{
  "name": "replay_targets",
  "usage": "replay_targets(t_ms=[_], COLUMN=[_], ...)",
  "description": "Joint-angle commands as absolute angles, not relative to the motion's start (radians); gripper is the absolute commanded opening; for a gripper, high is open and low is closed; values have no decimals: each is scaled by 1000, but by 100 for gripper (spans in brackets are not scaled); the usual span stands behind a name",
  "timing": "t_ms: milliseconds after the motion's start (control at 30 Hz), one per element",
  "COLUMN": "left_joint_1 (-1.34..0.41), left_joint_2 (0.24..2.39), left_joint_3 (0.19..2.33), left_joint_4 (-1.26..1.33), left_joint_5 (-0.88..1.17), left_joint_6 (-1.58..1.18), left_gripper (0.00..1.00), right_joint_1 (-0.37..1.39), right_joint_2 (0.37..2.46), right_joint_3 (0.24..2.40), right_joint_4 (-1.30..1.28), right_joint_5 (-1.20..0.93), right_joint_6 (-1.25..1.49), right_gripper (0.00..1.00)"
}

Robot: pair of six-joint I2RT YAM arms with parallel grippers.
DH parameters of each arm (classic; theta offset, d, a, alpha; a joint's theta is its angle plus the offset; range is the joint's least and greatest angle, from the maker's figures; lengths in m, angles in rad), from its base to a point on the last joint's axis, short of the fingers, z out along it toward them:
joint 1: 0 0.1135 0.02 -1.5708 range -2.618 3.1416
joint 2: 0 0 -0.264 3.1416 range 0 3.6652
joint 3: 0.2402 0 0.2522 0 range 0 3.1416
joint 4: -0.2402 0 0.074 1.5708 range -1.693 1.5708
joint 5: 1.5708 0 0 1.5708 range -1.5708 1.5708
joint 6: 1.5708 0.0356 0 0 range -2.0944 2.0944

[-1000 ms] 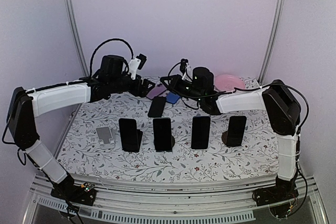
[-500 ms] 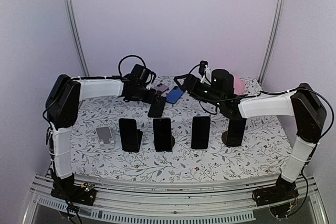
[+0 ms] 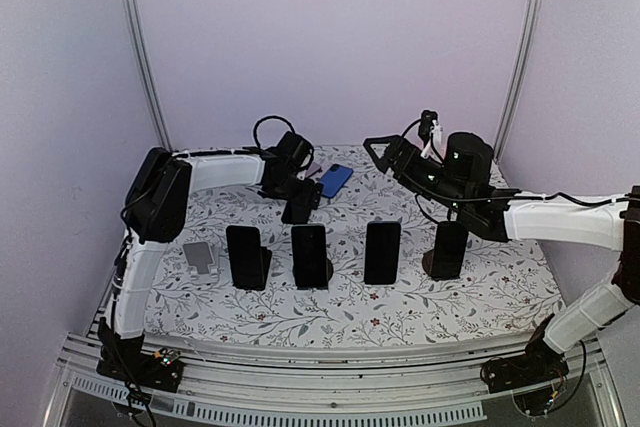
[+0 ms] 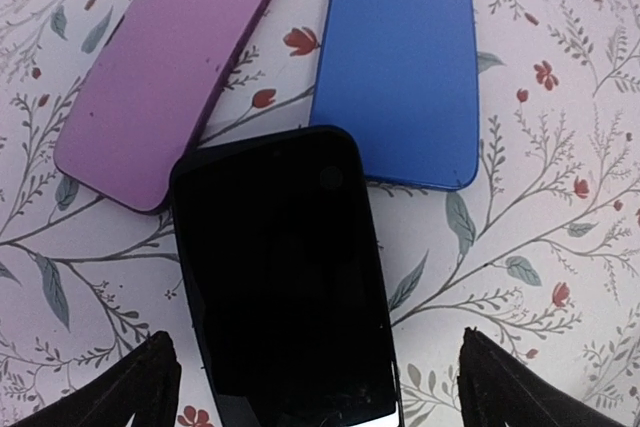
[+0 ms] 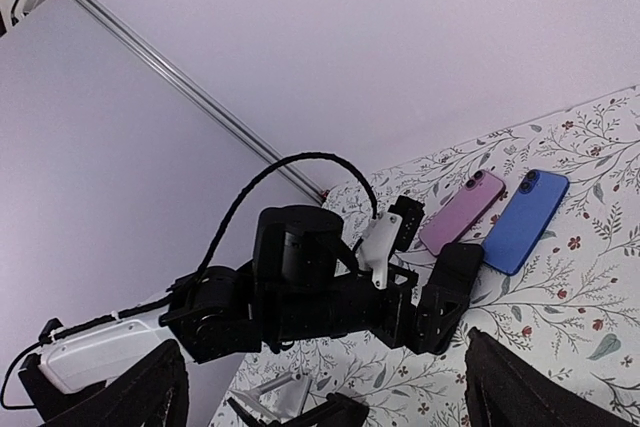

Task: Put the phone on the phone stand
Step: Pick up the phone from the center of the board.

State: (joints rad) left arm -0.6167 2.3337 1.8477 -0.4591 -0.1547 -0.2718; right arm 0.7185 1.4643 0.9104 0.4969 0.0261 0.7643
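From above, our left gripper (image 3: 297, 190) hangs open over the black phone (image 3: 298, 209), which lies flat on the cloth (image 3: 500, 287) at the far middle. The blue phone (image 3: 336, 180) is just beyond it, and the pink phone (image 3: 312, 168) is mostly hidden. The right gripper (image 3: 384, 152) is raised at the far right, jaws spread and holding nothing. We count seven phones: three lying flat and four standing phones (image 3: 247, 257) in a near row. There are five stands, as far as we can tell. Four are taken, and the empty stand (image 3: 200, 258) is at the near left.

At the left wrist, the fingertips (image 4: 130, 397) sit wide on either side of the black phone, not touching it. Its far end meets the pink phone's corner, and the blue one is just beside it.

At the right wrist, our fingers (image 5: 130, 397) are wide apart, with only the scene between them.

We see three risks. Closing here could shove the pink or blue phone. A flat phone may slip out of the pinch. The carry to the empty stand passes the standing row, so a low swing could topple one.
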Motion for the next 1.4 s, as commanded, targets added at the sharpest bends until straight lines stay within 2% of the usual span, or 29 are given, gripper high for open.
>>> replay_targets(t_ms=[0,367,500,600,700,1367], left_joint_1=[-629,-616,-616,-611,-607,-613], left_joint_2=[2420,2531,2526,2505,2461,2087], left_joint_3=[1940,2031,2021,2008,1983,1869], left_joint_4=[-543,-573,-572,-567,-540,-420], left_joint_5=[-223,-232,-245,-254,-260,-230], left_joint_6=[-319,-357,-350,-338,-316,-215], left_gripper=[97,96,83,69,61,58], right_joint_1=[713,714,713,714,714,713], right_joint_2=[1396,1307,1311,1317,1321,1400], right_joint_3=[883,833,834,838,842,931], right_joint_4=[467,442,443,443,441,403], right_joint_5=[36,42,36,24,18,-66], right_joint_6=[740,718,716,716,714,691], right_gripper=[96,97,97,97,97,98])
